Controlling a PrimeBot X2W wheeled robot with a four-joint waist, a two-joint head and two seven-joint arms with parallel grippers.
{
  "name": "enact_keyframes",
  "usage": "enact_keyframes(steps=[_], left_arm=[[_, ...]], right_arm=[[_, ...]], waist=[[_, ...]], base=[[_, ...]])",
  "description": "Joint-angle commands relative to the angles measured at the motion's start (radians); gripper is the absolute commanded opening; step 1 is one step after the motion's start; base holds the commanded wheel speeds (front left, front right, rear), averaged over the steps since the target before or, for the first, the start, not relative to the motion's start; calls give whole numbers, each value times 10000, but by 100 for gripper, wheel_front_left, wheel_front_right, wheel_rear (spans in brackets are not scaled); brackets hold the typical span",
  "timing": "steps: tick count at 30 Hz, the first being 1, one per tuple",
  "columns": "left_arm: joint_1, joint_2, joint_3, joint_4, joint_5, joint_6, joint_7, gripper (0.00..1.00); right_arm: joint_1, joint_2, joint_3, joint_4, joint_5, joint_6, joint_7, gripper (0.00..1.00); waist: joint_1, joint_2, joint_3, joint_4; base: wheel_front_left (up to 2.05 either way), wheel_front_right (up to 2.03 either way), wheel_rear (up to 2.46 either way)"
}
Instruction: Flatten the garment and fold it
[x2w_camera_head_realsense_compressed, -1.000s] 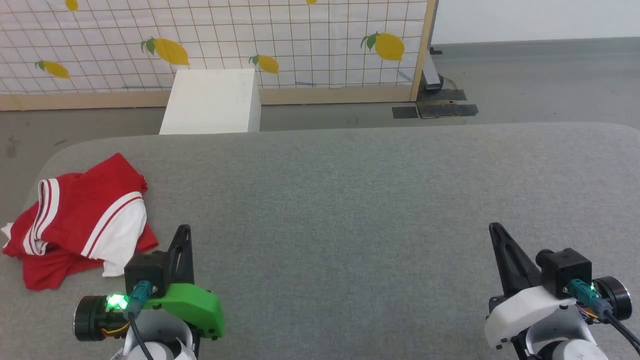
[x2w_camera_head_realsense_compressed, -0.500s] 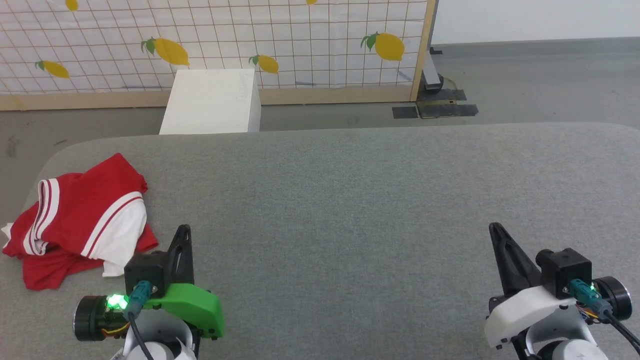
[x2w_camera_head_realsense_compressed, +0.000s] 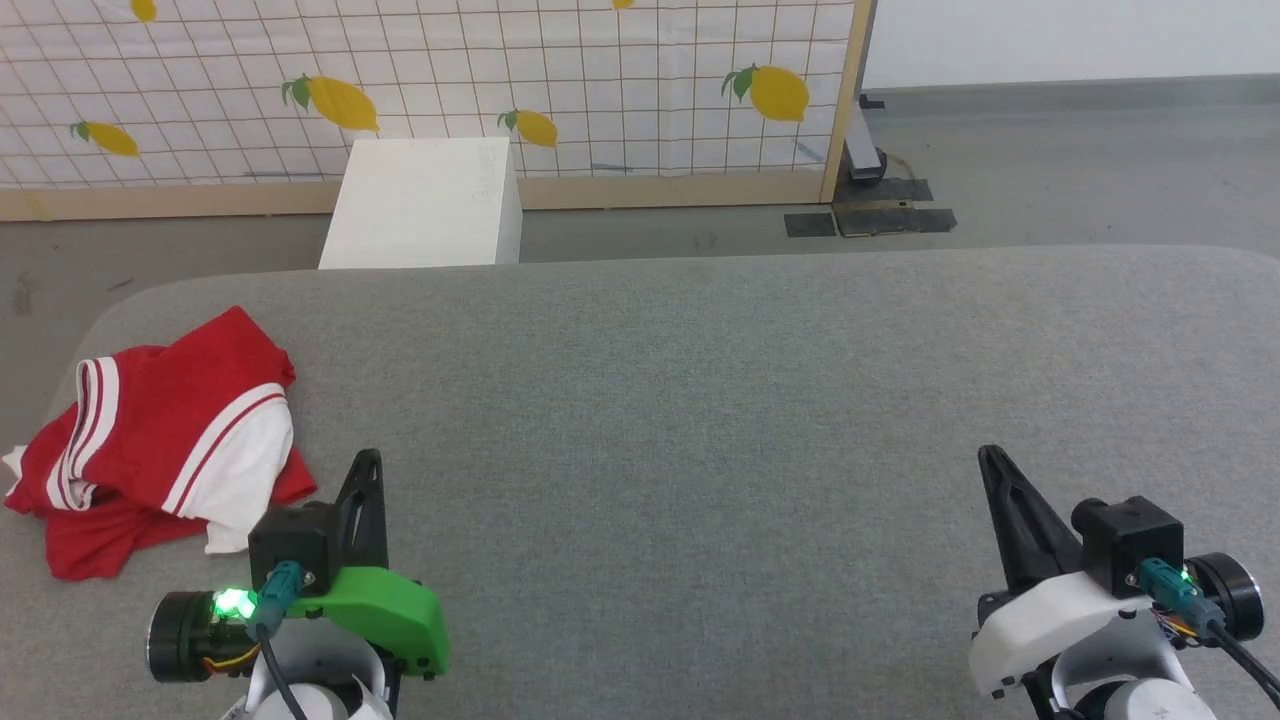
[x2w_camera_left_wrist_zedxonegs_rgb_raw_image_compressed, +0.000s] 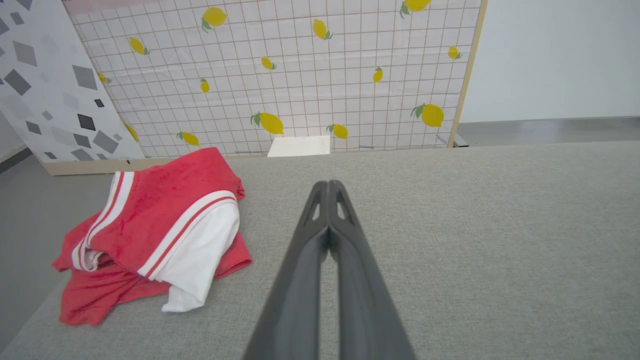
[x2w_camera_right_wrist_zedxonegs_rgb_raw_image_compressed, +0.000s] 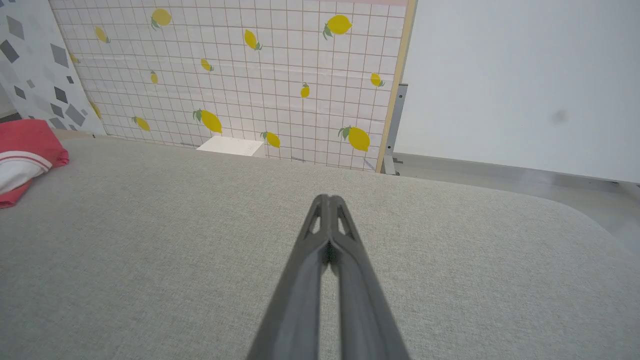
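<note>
No change over the last second, so nothing done on the task yet. Nearest me, my left gripper (x2w_camera_head_realsense_compressed: 369, 460) sits low on my near left, fingers pressed tip to tip and holding nothing. My right gripper (x2w_camera_head_realsense_compressed: 990, 456) mirrors it on my near right: closed, empty, bare surface under it. Both are exactly where they were a second ago, and the camera hasn't shifted either. Just ahead and left of my left fingers, clear of them in the left wrist view, lies the garment (x2w_camera_head_realsense_compressed: 170, 430). It's a crumpled heap at the left end of the grey table (x2w_camera_head_realsense_compressed: 720, 380), right up against that edge. A white sleeve with red-and-white striped trim is folded over on top, with the red body bunched underneath. I can't see any lettering or number, so I can't tell which side is up. The heap has the same outline as in the earlier frames. It's well apart from my right gripper. My read: still at the start pose, flattening not begun. I'd have to open the left fingers first, reach left for an edge of the heap, then pull it toward the table's middle where both arms can spread it. Beyond the table: floor, a white box (x2w_camera_head_realsense_compressed: 425, 200), then the lemon-print panel (x2w_camera_head_realsense_compressed: 560, 60), all unchanged.
</note>
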Motion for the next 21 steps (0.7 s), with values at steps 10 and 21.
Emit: enact_keyframes(steps=[10,21], left_arm=[[-9,-1,-127,120,-187,44,-154,100],[-15,-5,-268,271,-370,114,-378,100]], right_arm=[[67,2,-56,158,228,-1,-154,100],[125,2,-169,383,531,-2,-380,100]], waist=[[0,0,-1,1],[0,0,-17,22]], base=[[0,0,0],[0,0,0]])
